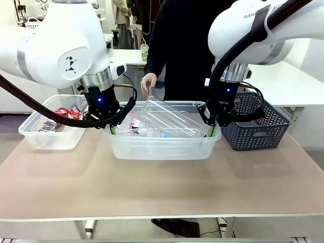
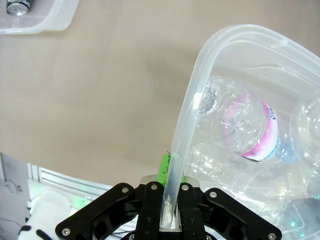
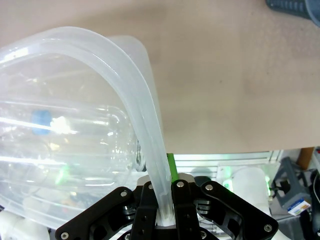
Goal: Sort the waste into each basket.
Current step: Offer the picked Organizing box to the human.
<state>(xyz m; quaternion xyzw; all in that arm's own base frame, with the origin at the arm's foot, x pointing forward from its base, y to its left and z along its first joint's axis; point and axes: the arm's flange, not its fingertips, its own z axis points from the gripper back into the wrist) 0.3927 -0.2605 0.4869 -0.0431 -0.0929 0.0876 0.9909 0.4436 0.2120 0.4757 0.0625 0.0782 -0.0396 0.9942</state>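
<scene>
The worktop (image 1: 162,187) is a plain beige surface; a white counter stands behind it, and a person in dark clothing stands at the far side with one hand (image 1: 149,81) near the large tub's back edge.

The large clear tub (image 1: 162,148) is held up above the middle of the worktop, long axis running left to right. It holds several clear plastic bottles (image 1: 167,119); a large clear plastic container lies tilted, its long axis slanting from upper left to lower right. A bottle with a pink label (image 2: 250,132) lies near the tub's left end.

The smaller clear tub (image 1: 35,139) stands just left of the large one and holds red-and-silver cans (image 1: 68,112). A dark lattice basket (image 1: 255,124) stands just right of the large tub.

The left claw (image 1: 112,129) is closed on the large tub's left rim, the wall pinched between its green pads (image 2: 164,167). The right claw (image 1: 208,129) is likewise closed on the tub's right rim, green pad (image 3: 171,167) against the wall.
</scene>
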